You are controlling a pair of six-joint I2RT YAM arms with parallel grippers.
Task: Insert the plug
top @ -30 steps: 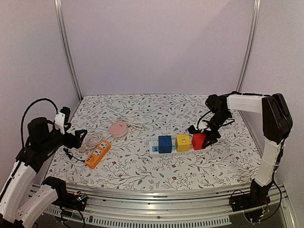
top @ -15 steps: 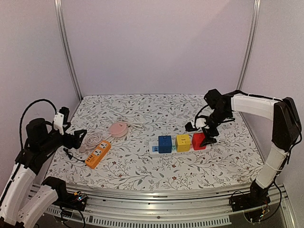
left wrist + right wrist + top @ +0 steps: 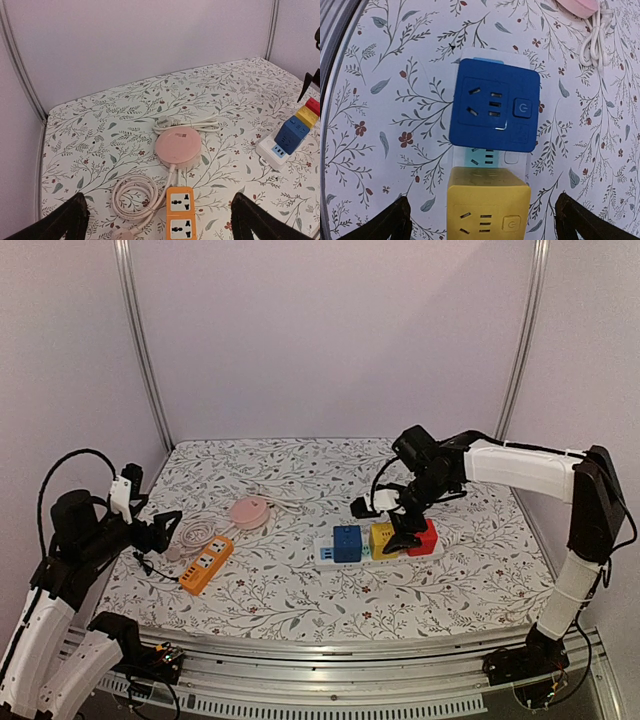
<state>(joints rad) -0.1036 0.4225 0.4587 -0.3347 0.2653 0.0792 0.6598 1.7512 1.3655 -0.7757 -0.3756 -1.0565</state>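
Right pincer (image 3: 383, 522), jaws wide and empty, hovers above the yellow cube (image 3: 487, 210) on the white strip (image 3: 325, 555), right of centre. Left pincer (image 3: 165, 528), wide, empty, lower left.

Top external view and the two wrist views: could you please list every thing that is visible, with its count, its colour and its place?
power strip: one, white, right of the table's middle
blue cube: one, blue, left end of the power strip
yellow cube: one, yellow, middle of the power strip
red cube: one, red, right end of the power strip
round hub: one, pink, left of the middle
orange strip: one, orange, near left, in front of the round hub
coiled cable: one, pale, left of the orange strip
plug with cord: one, white, behind the round hub
tablecloth: one, white with leaf print, over the table
left gripper: one, black, open, above the left edge
right gripper: one, black, open, above the blue and yellow cubes
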